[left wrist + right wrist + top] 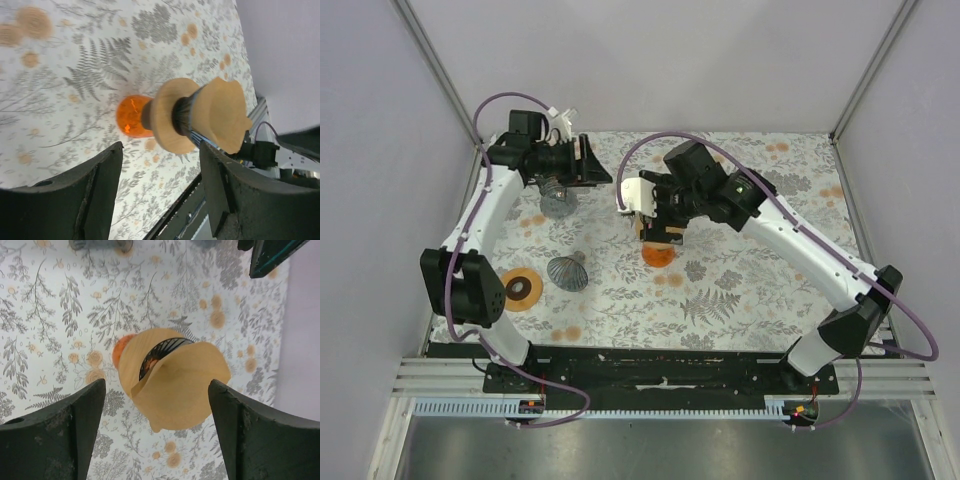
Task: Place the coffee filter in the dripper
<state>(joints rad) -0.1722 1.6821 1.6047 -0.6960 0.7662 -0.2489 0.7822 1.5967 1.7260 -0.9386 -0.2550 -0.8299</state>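
At the centre of the tabletop (770,290) stands the dripper (167,116). It consists of an orange glass base (131,116), a wooden collar and a black wire cone. The coffee filter (185,390), a tan paper cone, sits in the wire cone. On one side the paper stands away from the wire, so part of the black ribs (160,352) is exposed between the paper and the collar.

The right end effector (156,384) is positioned directly above the dripper. Its two fingers (75,425) are set wide apart, one on each side of the filter. Floral tabletop is visible between each finger and the paper. Neither finger touches the filter or the dripper.

The left end effector (160,150) is left of centre, toward the back of the tabletop, a short way from the dripper and aimed toward it. Its fingers (100,190) are also separated and nothing is between them. The dripper appears beyond the fingertips in the left wrist view.

On the left side of the tabletop lie further items:
- a dark wire cone (567,272), near left of the dripper;
- a second dark wire cone (558,197), farther back, beneath the left arm;
- a wooden ring (522,288) with a dark centre, just left of the nearer cone.
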